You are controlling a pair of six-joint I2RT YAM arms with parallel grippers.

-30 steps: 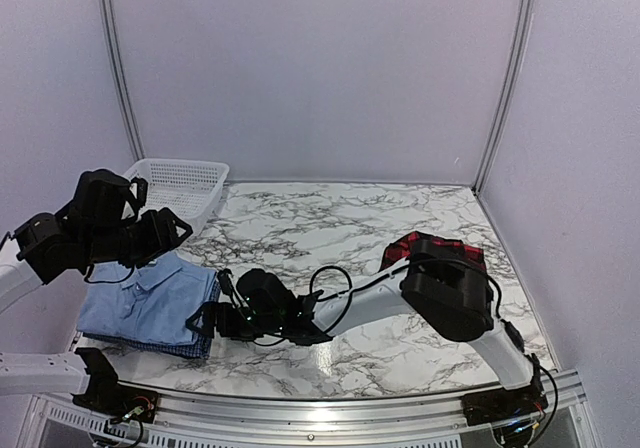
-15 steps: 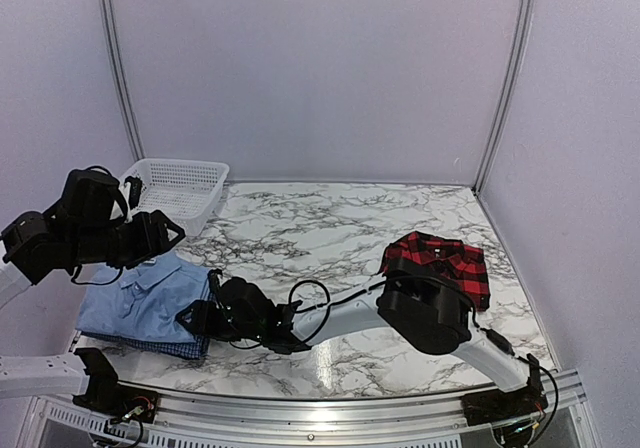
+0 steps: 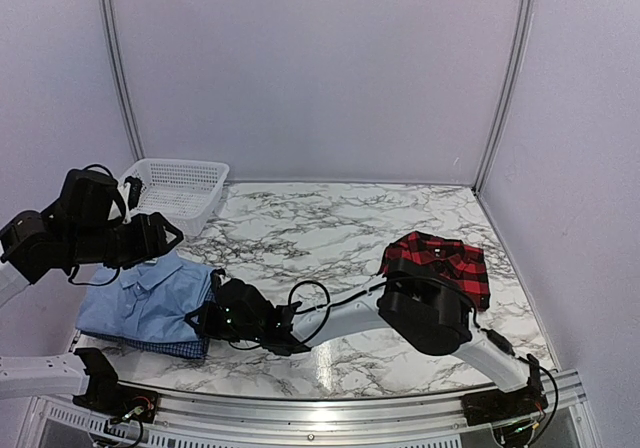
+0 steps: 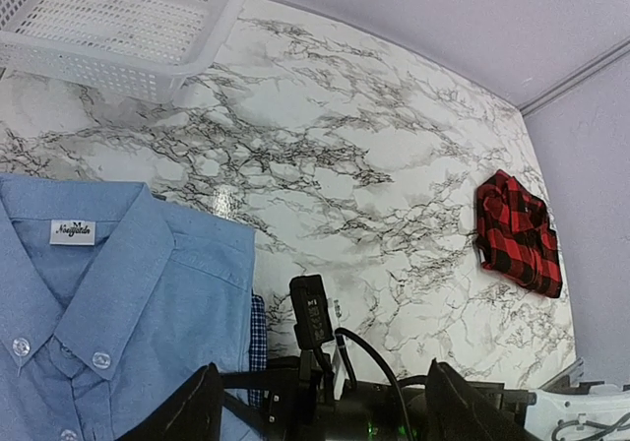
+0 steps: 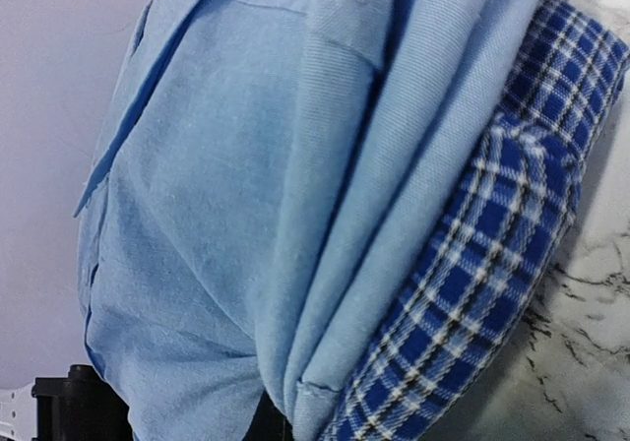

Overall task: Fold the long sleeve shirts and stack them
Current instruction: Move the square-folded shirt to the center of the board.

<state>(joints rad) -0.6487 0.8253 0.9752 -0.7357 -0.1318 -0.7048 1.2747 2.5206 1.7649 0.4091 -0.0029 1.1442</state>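
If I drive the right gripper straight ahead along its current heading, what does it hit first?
The right gripper points at the folded side of the stack. It would likely meet the light blue shirt first, or the blue checked shirt under it; depth is unclear.

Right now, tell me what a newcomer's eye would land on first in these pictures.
The red-and-black plaid shirt stands out, folded alone on the right of the marble table. At the near left, a light blue collared shirt lies folded on a blue checked shirt, and the right arm stretches across the table with the right hand at that stack's edge.
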